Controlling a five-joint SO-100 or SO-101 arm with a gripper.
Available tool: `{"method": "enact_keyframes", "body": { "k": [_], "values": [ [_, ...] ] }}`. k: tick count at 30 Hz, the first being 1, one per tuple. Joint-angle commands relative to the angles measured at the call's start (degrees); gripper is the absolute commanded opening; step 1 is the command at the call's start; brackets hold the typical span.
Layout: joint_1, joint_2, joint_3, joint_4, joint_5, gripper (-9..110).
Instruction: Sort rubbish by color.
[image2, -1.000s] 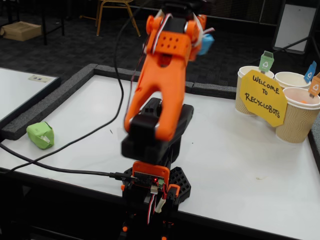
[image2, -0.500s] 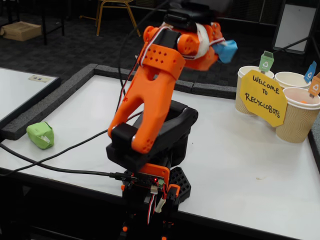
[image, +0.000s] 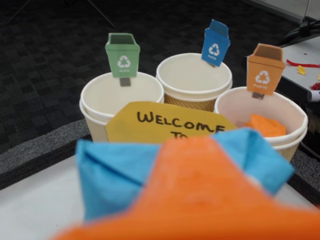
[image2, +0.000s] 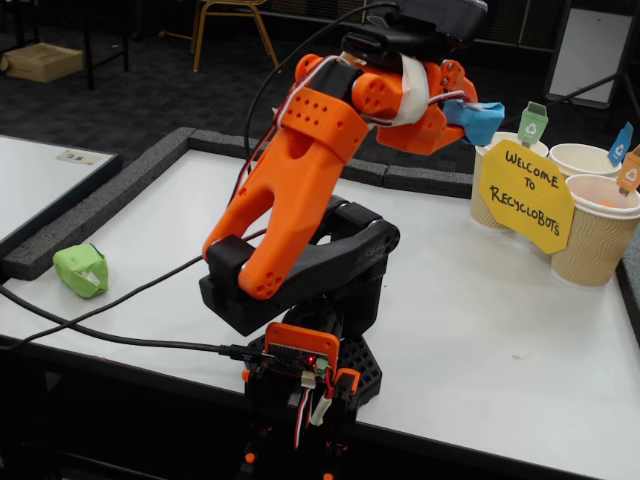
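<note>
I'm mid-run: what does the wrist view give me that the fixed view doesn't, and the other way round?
Only the wrist view looks into the cups: the orange wad lies in the orange-flag cup; the other two look empty. Only the fixed view shows the green wad on the table. Both show the end effector holding the blue wad near the welcome sign.

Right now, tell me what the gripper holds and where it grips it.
The gripper holds the light blue paper wad, fingers clamped across its middle, both ends sticking out.

Orange arm (image2: 290, 190) — black joints, black cable (image2: 120, 335)
</note>
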Motion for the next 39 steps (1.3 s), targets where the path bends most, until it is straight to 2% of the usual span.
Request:
{"method": "enact_keyframes", "body": {
  "k": [1,9,18,26,39],
  "values": [
    [0.4,0.3,-0.6,-1.1,-0.7,0],
    [4.7,-10.1,-1.1,-16.4,-2.5,0],
    [6.5,-44.7,-18.1,-30.9,-2.8,0],
    [6.5,-70.7,-39.2,-33.3,-2.8,1],
    [5.9,-94.4,-63.2,-34.5,-2.8,3]
  ]
}}
